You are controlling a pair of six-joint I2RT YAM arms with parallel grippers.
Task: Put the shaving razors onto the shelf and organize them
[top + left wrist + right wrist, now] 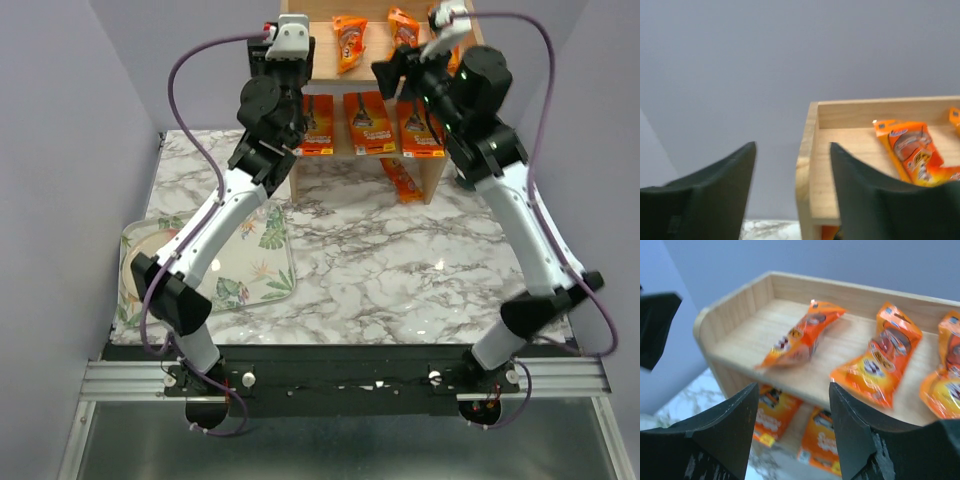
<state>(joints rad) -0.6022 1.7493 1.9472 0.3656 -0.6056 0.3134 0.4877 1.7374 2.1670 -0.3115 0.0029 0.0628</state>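
Observation:
The wooden shelf stands at the back of the marble table. Three narrow orange razor packs lie on its top tier, and three wide orange cards stand on the lower tier. Another narrow pack lies on the table at the shelf's foot. My left gripper is open and empty, level with the shelf's left side panel. My right gripper hovers open and empty in front of the top tier, where three packs show. Beneath them are the lower cards.
A leaf-print tray lies at the table's left front, under the left arm. The grey back wall rises close behind the shelf. The right arm reaches up along the right side.

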